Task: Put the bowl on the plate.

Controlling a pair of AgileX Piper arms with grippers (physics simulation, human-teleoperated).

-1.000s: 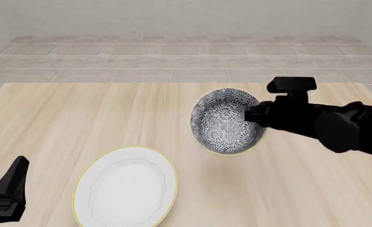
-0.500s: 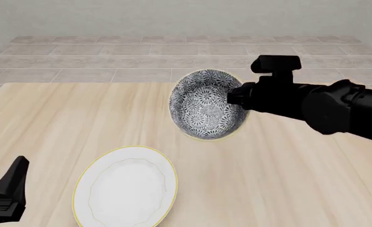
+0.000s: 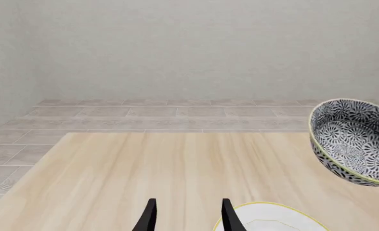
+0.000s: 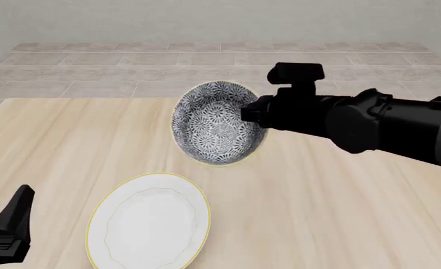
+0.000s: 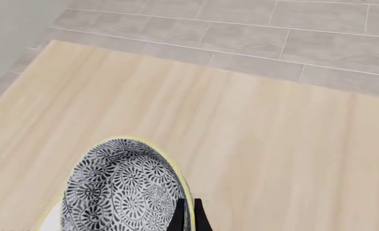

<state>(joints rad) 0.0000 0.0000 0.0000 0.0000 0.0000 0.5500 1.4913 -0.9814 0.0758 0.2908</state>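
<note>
From the left wrist camera, the left gripper (image 3: 187,216) idles low over the table (image 3: 144,168), its two fingers apart with nothing between them. The plate (image 3: 273,216) lies just beside one fingertip. The bowl (image 3: 351,140) hangs in the air beyond it, tipped on its side, because it is carried by its rim.

In the front view, the right gripper (image 4: 254,115) pinches the bowl's (image 4: 216,123) wall at the bowl's 3 o'clock edge, so the opening faces the camera. The plate (image 4: 149,221) lies flat on the wood at about 7 o'clock from the bowl, well apart from it. The carry looks about half done.

In the right wrist view, thin dark fingers (image 5: 178,219) close on the bowl's (image 5: 122,190) yellow rim, one each side of the wall, with part of the white plate showing behind the bowl at lower left.
</note>
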